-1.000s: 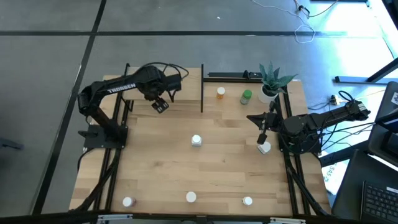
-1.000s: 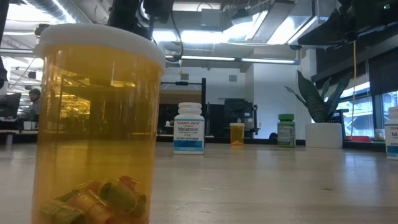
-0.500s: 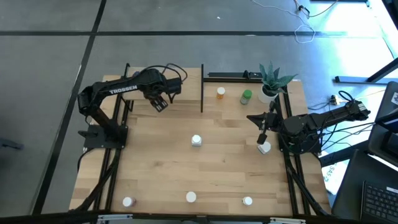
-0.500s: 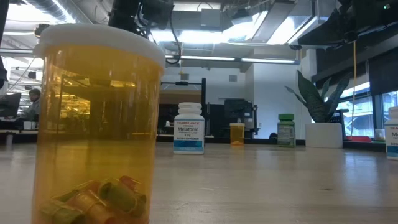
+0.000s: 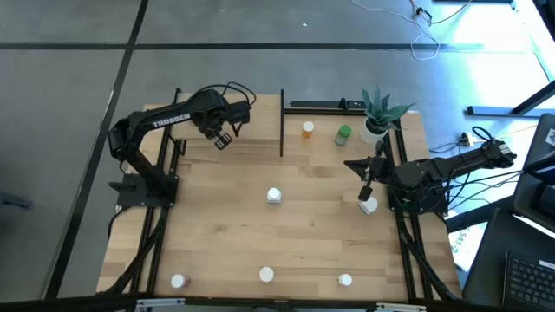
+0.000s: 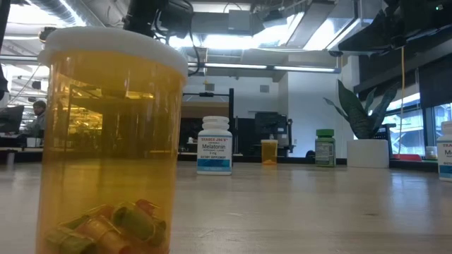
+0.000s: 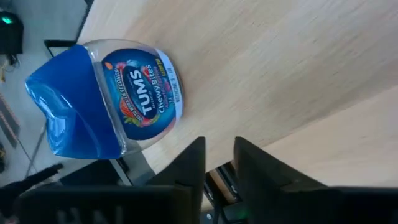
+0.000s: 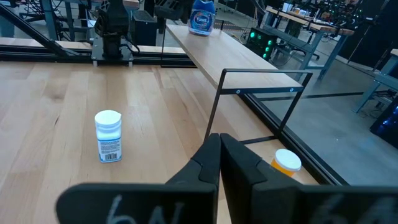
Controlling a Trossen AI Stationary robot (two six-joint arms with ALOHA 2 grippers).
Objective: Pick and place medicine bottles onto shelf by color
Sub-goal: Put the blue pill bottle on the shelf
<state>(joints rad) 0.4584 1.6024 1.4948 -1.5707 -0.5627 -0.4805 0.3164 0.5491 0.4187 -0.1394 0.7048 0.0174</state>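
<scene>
1. Fingers (image 7: 196,155) of my left gripper (image 5: 221,139) are nearly together with a thin gap and hold nothing. It hangs over the shelf (image 5: 251,121) at the tabletop's far left.
2. The blue bottle (image 7: 118,102) stands upright on the shelf just beside my fingers and apart from them. I judge it placed.
3. Next, I think: lift straight up and away from the blue bottle so no finger clips it. Swing back toward the tabletop only once clear of the shelf's black posts.
4. Next pick is likely the white bottle (image 5: 274,196) at mid-tabletop. Open wide, come down over the cap and centre it before closing.
5. Risk: a small, light bottle tips easily. Squeeze low on the body, not on the cap edge.
6. The right gripper (image 5: 366,192) waits at the right edge with its fingers pressed together and empty. Another white bottle (image 5: 369,205) stands just beside it.
7. The orange bottle (image 5: 308,130) and green bottle (image 5: 344,133) stand beyond the shelf's end post, near the plant (image 5: 379,111).
</scene>
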